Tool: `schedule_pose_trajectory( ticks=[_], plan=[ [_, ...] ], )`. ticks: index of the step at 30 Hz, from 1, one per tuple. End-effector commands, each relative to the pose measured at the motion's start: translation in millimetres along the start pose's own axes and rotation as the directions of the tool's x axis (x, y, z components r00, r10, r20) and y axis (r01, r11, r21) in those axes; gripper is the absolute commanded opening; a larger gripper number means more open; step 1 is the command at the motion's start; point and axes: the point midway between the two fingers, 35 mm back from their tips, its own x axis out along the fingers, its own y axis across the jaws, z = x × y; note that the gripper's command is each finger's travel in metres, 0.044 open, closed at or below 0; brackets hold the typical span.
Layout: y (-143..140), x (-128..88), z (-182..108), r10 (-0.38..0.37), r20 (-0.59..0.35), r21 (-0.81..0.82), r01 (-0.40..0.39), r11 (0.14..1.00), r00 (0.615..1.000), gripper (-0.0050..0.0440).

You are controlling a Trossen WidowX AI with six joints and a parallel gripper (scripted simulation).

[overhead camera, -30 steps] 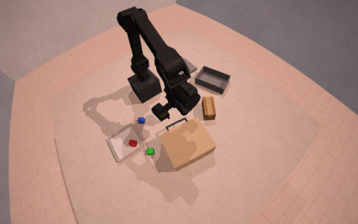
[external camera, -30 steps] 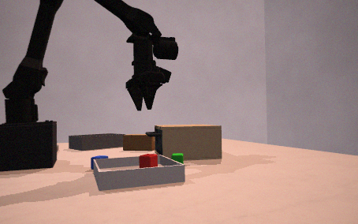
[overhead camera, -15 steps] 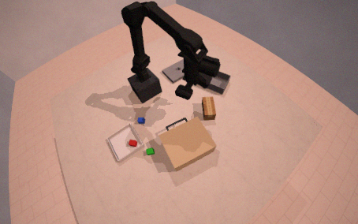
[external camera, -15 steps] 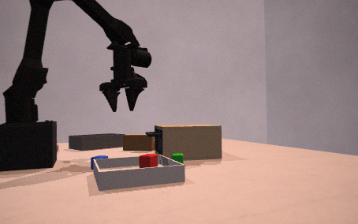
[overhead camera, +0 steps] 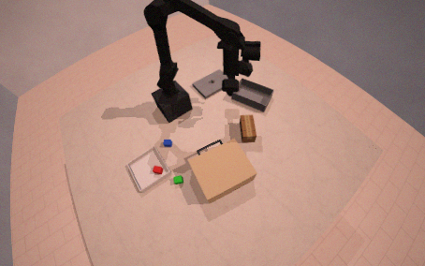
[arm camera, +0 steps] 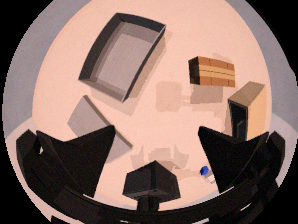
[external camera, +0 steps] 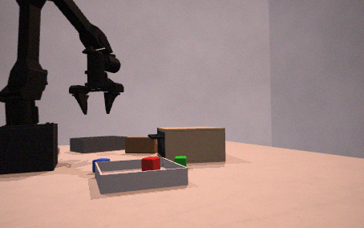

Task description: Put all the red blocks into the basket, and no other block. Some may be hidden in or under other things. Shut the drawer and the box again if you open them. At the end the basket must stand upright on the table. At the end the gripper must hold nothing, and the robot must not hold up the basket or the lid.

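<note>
A red block (overhead camera: pixel 157 169) (external camera: pixel 151 163) lies inside the light grey basket (overhead camera: pixel 135 178) (external camera: pixel 140 181), which stands upright on the table. My gripper (overhead camera: pixel 229 87) (external camera: pixel 96 107) (arm camera: pixel 158 130) is open and empty. It hangs high above the table between the flat grey lid (overhead camera: pixel 211 82) (arm camera: pixel 89 119) and the open dark grey box (overhead camera: pixel 248 99) (external camera: pixel 96 144) (arm camera: pixel 95 56). The wrist view shows no block inside the box. The tan drawer cabinet (overhead camera: pixel 222 170) (external camera: pixel 192 144) (arm camera: pixel 252 103) with a black handle looks shut.
A blue block (overhead camera: pixel 168 142) (external camera: pixel 100 160) (arm camera: pixel 205 172) and a green block (overhead camera: pixel 178 179) (external camera: pixel 180 160) lie on the table beside the basket. A brown wooden block (overhead camera: pixel 247 127) (external camera: pixel 139 144) (arm camera: pixel 213 71) lies between box and cabinet. The arm's base (overhead camera: pixel 172 103) (external camera: pixel 26 146) stands behind.
</note>
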Motion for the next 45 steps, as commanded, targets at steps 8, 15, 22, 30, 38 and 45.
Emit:
schedule_pose_trajectory(
  ticks=[8, 15, 22, 30, 38, 45],
  plan=[
    [99.0, 0.7, -36.1, 0.002, -0.003, -0.362, -0.003, 0.932, 1.0, 0.044],
    [128.1, 0.5, -59.1, 0.002, -0.003, -0.54, -0.003, 0.842, 1.0, 0.044],
    [167.0, 0.4, -94.1, 0.002, -0.003, -0.649, -0.003, 0.761, 1.0, 0.044],
    [167.0, 0.4, -94.1, 0.002, -0.003, -0.649, -0.003, 0.761, 1.0, 0.044],
    [167.1, 53.7, -94.3, 0.002, -0.003, -0.649, -0.003, 0.761, 1.0, 0.044],
    [167.1, 81.9, -94.3, 0.002, -0.003, -0.649, -0.003, 0.761, 1.0, 0.044]
  ],
)
